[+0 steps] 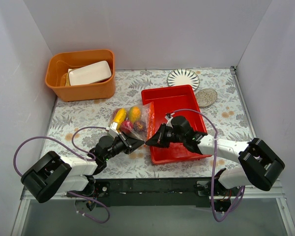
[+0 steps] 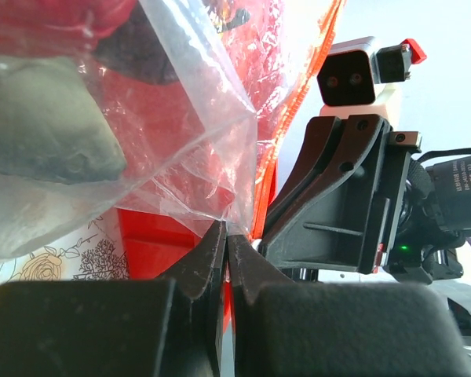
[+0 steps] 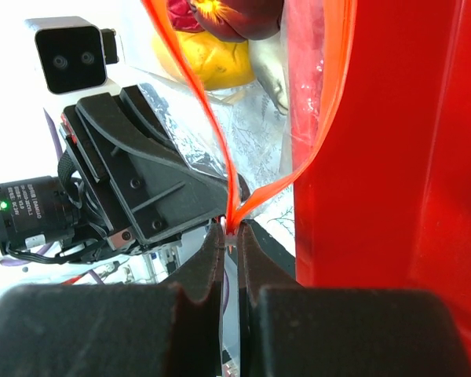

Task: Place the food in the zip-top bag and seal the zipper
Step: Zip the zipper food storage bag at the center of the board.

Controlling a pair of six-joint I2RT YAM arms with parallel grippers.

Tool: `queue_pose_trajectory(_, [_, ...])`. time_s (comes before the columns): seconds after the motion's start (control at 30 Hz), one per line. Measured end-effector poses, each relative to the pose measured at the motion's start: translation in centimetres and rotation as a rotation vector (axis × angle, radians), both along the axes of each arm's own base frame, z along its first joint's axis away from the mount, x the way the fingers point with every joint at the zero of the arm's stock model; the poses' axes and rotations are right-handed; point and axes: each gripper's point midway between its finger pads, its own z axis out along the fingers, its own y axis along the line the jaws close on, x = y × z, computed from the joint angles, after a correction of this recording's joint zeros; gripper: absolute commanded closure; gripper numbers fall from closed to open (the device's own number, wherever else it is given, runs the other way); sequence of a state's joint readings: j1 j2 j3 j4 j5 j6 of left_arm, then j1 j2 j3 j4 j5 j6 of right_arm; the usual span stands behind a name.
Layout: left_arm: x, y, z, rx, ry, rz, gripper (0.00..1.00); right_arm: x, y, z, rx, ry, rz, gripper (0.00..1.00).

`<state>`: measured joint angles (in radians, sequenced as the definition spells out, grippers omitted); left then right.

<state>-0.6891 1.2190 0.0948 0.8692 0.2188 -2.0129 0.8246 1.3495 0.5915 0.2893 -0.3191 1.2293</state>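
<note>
The clear zip-top bag [image 1: 132,122] lies left of the red tray and holds food: yellow corn [image 1: 119,116], a mango [image 1: 134,113] and dark red-purple pieces [image 1: 138,127]. My left gripper [image 1: 140,143] is shut on the bag's near corner, its clear film [image 2: 220,157] pinched at the fingertips [image 2: 226,229]. My right gripper [image 1: 148,142] faces it, shut on the near end of the orange-red zipper [image 3: 196,94] at its tips [image 3: 231,232]. From there the zipper's two strips spread apart. A grey fish-like piece [image 2: 39,126], a yellow piece [image 3: 212,59] and a dark plum [image 3: 235,12] show inside.
The red tray [image 1: 187,93] sits right beside the bag; its wall [image 3: 392,157] is close to my right fingers. An orange basin [image 1: 59,81] with a white container [image 1: 90,73] stands back left. A striped plate [image 1: 183,77] and a speckled dish [image 1: 205,97] lie at the back right.
</note>
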Motion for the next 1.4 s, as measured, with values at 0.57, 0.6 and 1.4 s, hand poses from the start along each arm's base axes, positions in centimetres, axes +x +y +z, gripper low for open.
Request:
queue_pose_trajectory(0.57, [-0.2,0.0,0.2,-0.003,-0.002,-0.006,1.0,0.5,-0.2,0.0,-0.015,0.003,-0.019,0.99])
queue_pose_trajectory(0.6, [-0.2,0.0,0.2,-0.003,-0.002,-0.006,1.0,0.5,-0.2,0.0,-0.014,0.004,-0.019,0.99])
queue_pose_trajectory(1.4, [-1.1,0.6,-0.1,0.024,0.034,-0.014,1.0,1.6,-0.5,-0.3,-0.017,0.005,-0.036,0.99])
